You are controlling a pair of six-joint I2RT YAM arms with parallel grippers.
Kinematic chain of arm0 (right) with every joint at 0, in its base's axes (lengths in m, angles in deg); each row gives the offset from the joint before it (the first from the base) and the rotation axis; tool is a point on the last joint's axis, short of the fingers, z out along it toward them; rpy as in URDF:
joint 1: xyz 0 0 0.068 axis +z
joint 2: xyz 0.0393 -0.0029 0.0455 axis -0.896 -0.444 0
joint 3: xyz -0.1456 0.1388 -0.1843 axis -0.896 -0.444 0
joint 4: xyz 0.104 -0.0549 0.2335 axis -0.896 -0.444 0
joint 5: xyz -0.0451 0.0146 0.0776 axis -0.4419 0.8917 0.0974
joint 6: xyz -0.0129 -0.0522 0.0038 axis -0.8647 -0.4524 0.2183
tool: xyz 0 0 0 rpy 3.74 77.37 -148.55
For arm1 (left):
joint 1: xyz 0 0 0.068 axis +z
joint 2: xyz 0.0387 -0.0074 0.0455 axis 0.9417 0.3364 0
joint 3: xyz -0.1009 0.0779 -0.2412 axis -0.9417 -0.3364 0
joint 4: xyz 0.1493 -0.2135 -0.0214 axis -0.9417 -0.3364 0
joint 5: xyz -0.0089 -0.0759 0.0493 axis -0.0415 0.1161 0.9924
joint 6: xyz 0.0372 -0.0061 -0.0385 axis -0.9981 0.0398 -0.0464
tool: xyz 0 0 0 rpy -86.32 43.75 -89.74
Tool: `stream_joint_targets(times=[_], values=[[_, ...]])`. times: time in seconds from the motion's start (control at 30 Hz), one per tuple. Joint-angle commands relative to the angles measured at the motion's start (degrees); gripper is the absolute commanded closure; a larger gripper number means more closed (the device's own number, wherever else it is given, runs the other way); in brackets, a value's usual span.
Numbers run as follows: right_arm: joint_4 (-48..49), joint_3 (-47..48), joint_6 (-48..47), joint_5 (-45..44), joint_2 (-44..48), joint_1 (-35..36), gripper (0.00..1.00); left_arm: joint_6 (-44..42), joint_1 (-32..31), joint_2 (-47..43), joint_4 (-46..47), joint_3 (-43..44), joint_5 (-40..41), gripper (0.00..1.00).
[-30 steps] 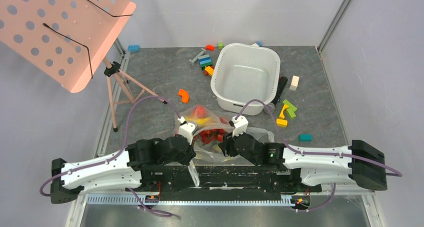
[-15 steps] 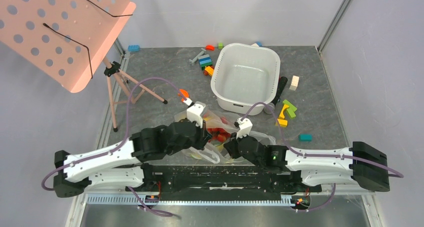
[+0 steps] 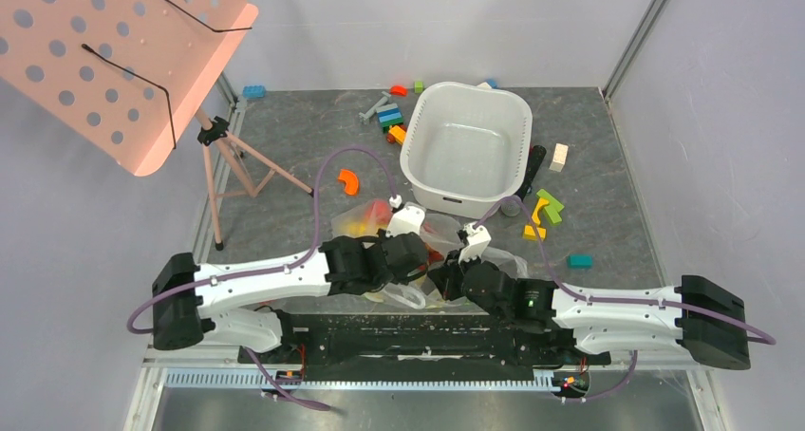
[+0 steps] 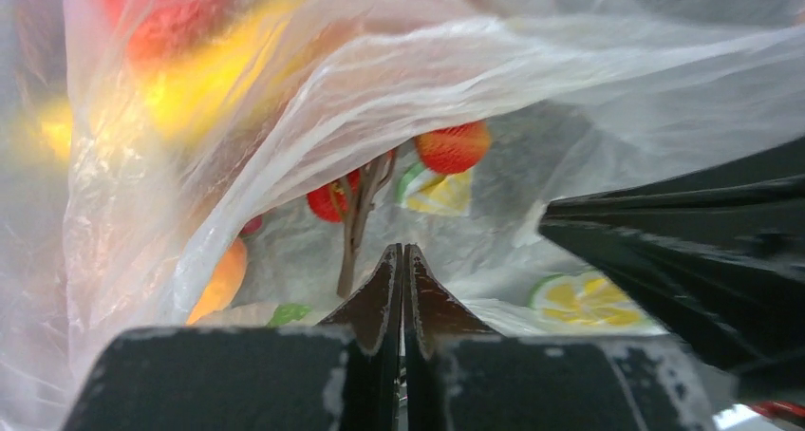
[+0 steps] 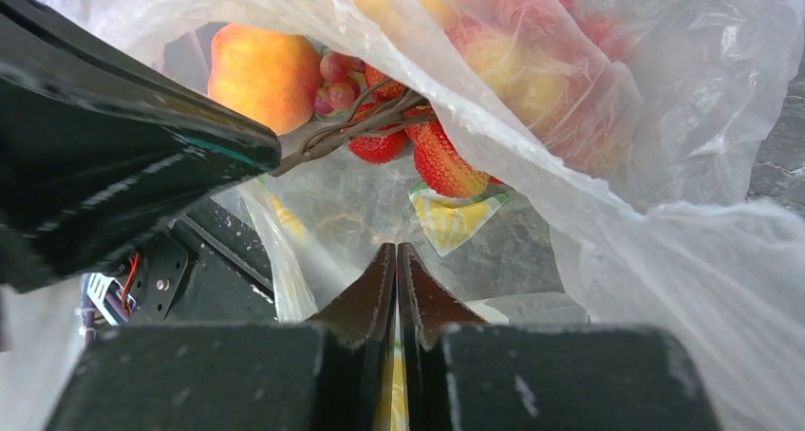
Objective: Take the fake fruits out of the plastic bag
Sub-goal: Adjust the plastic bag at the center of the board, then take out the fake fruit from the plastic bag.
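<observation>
Plastic bag point(image 3: 439, 234): clear crumpled film on the desk point(image 3: 313, 118), at the near edge, just in front of the white basin point(image 3: 418, 170) and between both wrists.
Fake fruits point(image 3: 377, 210): those in view all inside the bag, under or behind film.
Left fingers point(image 4: 403, 260): pressed together tip to tip with no gap, at the bag's open mouth, film draped above and to the left; cannot tell whether any film sits between the tips.
Right fingers point(image 5: 396, 260): likewise closed flat against each other, pointing into the same opening from the opposite side; pinched film, if any, not discernible.
Bunch point(image 5: 418, 146): red pebbled pieces and small dark-red grapes on a dark stem point(image 4: 356, 232), ahead of both fingertips and apart from them.
Peach point(image 5: 266, 75): orange-pink, just beside the bunch.
Wedge point(image 4: 437, 189): pale yellow citrus piece below the bunch, with a second slice point(image 4: 579, 298) lower right.
Yellow and red pieces point(image 4: 180, 80): blurred behind a fold of film.
Surroundings: toy blocks point(image 3: 389, 118) and an orange curved piece point(image 3: 349, 180) loose on the desk; pink perforated stand point(image 3: 123, 61) at far left.
</observation>
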Motion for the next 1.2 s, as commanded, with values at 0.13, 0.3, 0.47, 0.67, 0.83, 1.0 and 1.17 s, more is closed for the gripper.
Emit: stream_joint_targets(times=[0.13,0.3,0.47,0.67,0.83,1.0,1.17], values=[[-1.99,0.93,0.4,-4.3,-0.45,-0.11,0.95,6.35,-1.82,-0.55,-2.62,-8.39,2.57,0.98],[-8.09,2.97,0.38,-8.76,-1.46,-0.08,0.93,12.35,-4.01,-6.22,-3.92,-15.17,2.16,0.98],[-10.44,4.46,-1.37,-10.07,-2.61,-0.1,0.9,16.49,-5.6,-11.26,-3.22,-19.69,3.41,0.98],[-4.35,5.6,-7.16,-4.84,-3.32,-0.13,0.81,15.06,-5.84,-13.63,-1.45,-19.01,6.14,0.98],[0.03,6.6,-6.74,-0.75,-3.78,-0.12,0.73,14.39,-5.85,-15.92,-0.59,-19.47,8.11,0.98],[4.96,9.4,-9.99,6.84,-8.27,-0.13,0.66,14.74,-5.86,-18.6,1.07,-21.55,8.9,0.98],[-0.67,16.5,-36.04,16.11,-11.48,-0.13,0.58,15.34,-5.88,-20.24,2.25,-22.53,9.28,0.98]])
